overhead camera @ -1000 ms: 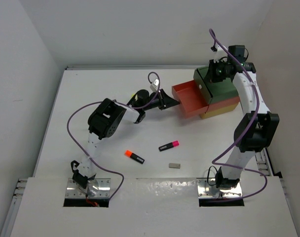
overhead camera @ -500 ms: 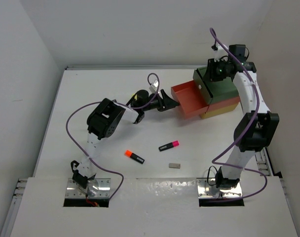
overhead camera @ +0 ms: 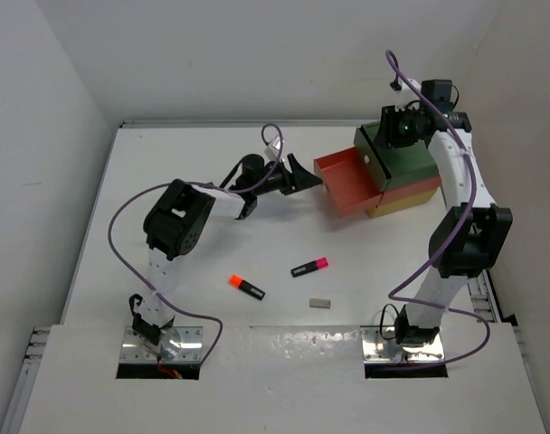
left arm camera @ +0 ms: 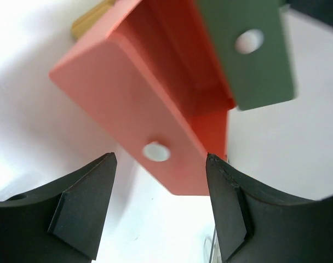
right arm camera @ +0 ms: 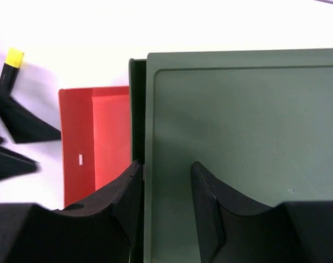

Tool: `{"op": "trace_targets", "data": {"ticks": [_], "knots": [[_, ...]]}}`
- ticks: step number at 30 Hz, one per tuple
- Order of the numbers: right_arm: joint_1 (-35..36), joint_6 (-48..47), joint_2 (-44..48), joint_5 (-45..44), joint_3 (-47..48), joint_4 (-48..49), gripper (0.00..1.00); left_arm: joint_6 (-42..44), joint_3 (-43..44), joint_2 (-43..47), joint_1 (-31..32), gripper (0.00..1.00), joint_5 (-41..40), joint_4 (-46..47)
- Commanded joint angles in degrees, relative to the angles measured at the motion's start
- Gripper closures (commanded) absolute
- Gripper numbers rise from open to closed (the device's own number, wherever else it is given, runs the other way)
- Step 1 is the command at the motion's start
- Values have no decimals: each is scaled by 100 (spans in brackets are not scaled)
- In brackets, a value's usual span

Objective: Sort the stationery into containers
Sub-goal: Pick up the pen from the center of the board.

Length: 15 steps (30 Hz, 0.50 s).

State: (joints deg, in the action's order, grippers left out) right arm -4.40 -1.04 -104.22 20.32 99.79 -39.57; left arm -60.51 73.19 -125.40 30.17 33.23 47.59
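Coral-red drawer pulled out, long axis front-back, front panel facing the empty, spread-open left hand

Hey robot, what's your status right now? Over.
Left gripper open, empty, facing the pulled-out coral drawer. Right gripper open over the green drawer. Orange highlighter, pink highlighter, eraser unsorted on table. Nothing blocking the drawer.

A white bench sits boxed in by plain white walls: left wall, back wall, right wall. The light is soft and even, with faint shadows. A scuffed pale strip runs along the near edge.
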Motion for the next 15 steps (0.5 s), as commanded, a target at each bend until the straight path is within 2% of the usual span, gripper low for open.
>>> {"op": "trace_targets", "data": {"ticks": [1,4,7,8,9,10,11,12,13,15], "knots": [[-87,60,60,-230,260,-261,59,285,-146,683,-222,28,113,180],[-87,286,104,-168,532,-323,58,802,10,1026,-328,28,358,-205],[-78,385,244,-63,752,-358,57,1900,327,1413,-442,29,447,-1574],[-69,394,323,-45,753,-332,57,2607,728,1474,-477,29,395,-2735],[-61,411,463,-28,735,-306,57,3041,1036,1518,-556,30,299,-3521],[-52,420,560,-36,692,-236,55,3419,1344,1510,-600,30,-120,-4225],[-17,420,657,-28,543,-183,55,4050,1878,1519,-644,30,-446,-5607],[-8,429,875,-2,455,-148,54,4256,2049,1571,-731,30,-1163,-6108],[1,429,1025,42,315,-95,53,4319,2103,1633,-784,31,-1518,-6704],[27,368,1498,217,-265,62,52,4714,1893,1973,-978,31,-2203,-6973]]}}
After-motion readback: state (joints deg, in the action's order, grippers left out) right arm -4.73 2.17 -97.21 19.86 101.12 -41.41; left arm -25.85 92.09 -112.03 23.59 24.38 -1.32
